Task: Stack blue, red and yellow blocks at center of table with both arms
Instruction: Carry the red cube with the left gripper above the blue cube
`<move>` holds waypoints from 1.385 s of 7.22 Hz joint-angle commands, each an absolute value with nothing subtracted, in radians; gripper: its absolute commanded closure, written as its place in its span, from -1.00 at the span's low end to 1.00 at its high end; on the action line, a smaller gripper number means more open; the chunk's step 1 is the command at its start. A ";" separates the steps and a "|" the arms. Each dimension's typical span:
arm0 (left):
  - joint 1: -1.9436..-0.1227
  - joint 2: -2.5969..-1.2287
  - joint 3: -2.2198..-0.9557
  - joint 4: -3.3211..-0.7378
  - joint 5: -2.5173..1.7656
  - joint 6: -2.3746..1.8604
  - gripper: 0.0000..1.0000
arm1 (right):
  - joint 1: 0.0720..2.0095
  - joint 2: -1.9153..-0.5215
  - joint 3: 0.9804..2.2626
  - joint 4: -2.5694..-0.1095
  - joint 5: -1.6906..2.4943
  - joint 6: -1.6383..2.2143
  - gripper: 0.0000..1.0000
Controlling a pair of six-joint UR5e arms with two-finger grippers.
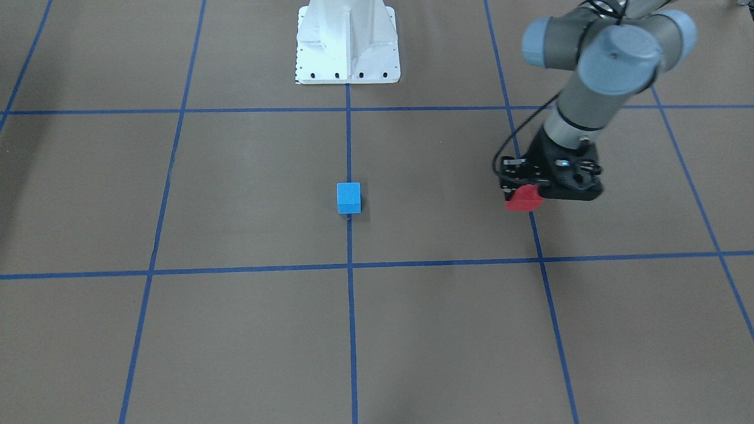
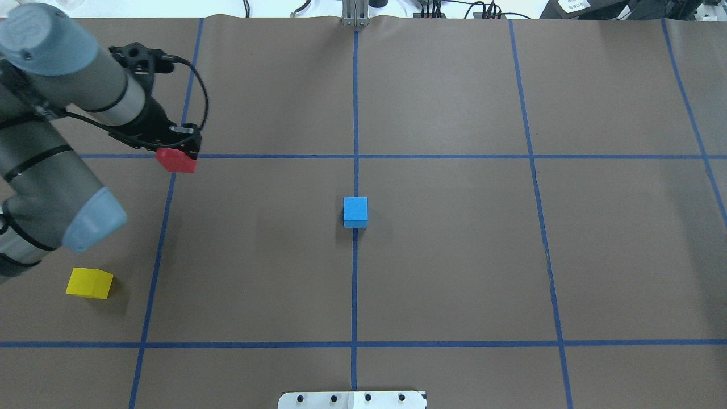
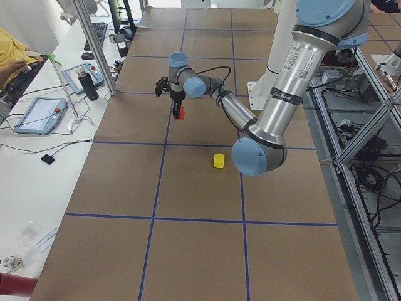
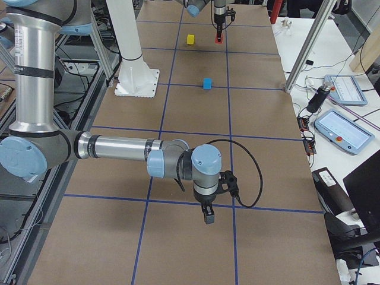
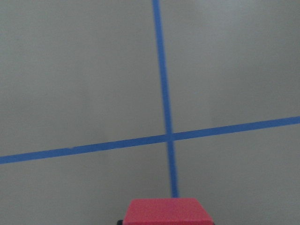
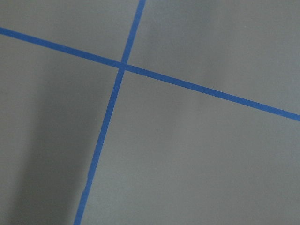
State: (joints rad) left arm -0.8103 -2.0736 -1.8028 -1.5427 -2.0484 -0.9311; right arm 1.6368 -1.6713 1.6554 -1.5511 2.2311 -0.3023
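Clamped in the left gripper (image 1: 524, 193) is the red block (image 1: 523, 201), which is held raised off the table (image 1: 235, 188). The jaws are closed against the block's sides and the gripper is pointed downward. In the left wrist view only the block's upper face is seen, at the bottom edge. A crossing of the blue tape lines (image 5: 169, 137) is seen on the surface below and just ahead of it. From overhead, the held block is seen almost directly over a tape crossing.

The blue block (image 2: 355, 211) is found well apart from this gripper, off to its right. It is seated flat on the middle tape line at the centre of the table. The yellow block (image 2: 89, 283) is found behind the gripper, back toward the robot and somewhat to its left, also well apart. It is laid on the table, just beside the elbow of the left arm (image 2: 51, 187) as seen from overhead. The white pedestal base (image 1: 347, 53) is placed to the gripper's right and further back.

The right gripper (image 4: 208, 217) is kept far from the left one, at the opposite end of the table. It is shown only in the exterior right view, pointed down above the surface close to a tape line. Whether its jaws are spread or closed cannot be told. In the right wrist view only brown surface and a tape crossing are shown.
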 commanded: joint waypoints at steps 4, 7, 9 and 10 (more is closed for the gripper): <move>-0.542 -2.485 -1.488 -1.512 -1.868 -1.154 1.00 | 1.637 -1.667 1.655 -1.552 2.230 -0.298 -0.99; -0.522 -2.491 -1.445 -1.570 -1.868 -1.141 1.00 | 1.637 -1.661 1.655 -1.552 2.232 -0.296 -0.99; -0.522 -2.491 -1.407 -1.624 -1.868 -1.140 1.00 | 1.637 -1.660 1.655 -1.552 2.232 -0.296 -0.99; -0.520 -2.491 -1.407 -1.624 -1.868 -1.141 1.00 | 1.637 -1.658 1.655 -1.552 2.232 -0.296 -0.99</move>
